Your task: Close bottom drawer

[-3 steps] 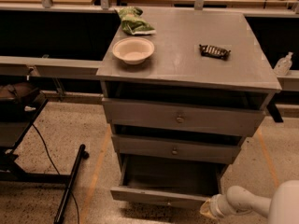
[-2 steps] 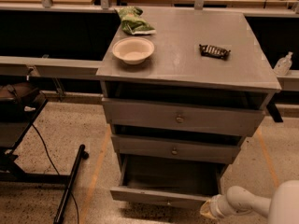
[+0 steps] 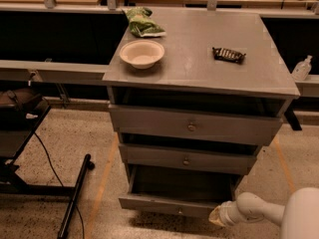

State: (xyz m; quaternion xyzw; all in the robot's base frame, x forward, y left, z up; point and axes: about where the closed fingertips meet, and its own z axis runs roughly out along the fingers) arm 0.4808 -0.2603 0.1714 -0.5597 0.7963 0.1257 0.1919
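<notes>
On my far left a black pole (image 3: 75,195) lies on the speckled floor (image 3: 60,148), with a thin cable (image 3: 47,156) trailing beside it. Next comes the grey cabinet (image 3: 199,34), filling the middle of my view.

On its top, at the back left corner, lies a crumpled green bag (image 3: 142,23). Just in front of the bag sits a pale bowl (image 3: 142,53), upright and near the left edge. Well apart from it, toward the right side of the top, lies a dark snack bar (image 3: 229,55).

Below the top I see three drawers. The top drawer (image 3: 194,126) stands slightly out, with a dark gap above its front. The middle drawer (image 3: 187,158) is also out a little. The bottom drawer (image 3: 164,204) is pulled out farthest, down by the floor, and I can look into its dark inside.

At the right end of the bottom drawer's front is the gripper (image 3: 218,216), low down and right up against that corner. It is clenched, but I cannot tell whether it truly touches the wood. The pale arm (image 3: 299,215) runs from it to the lower right corner.

Farther right, behind the cabinet, a clear bottle (image 3: 302,67) stands on a ledge.
</notes>
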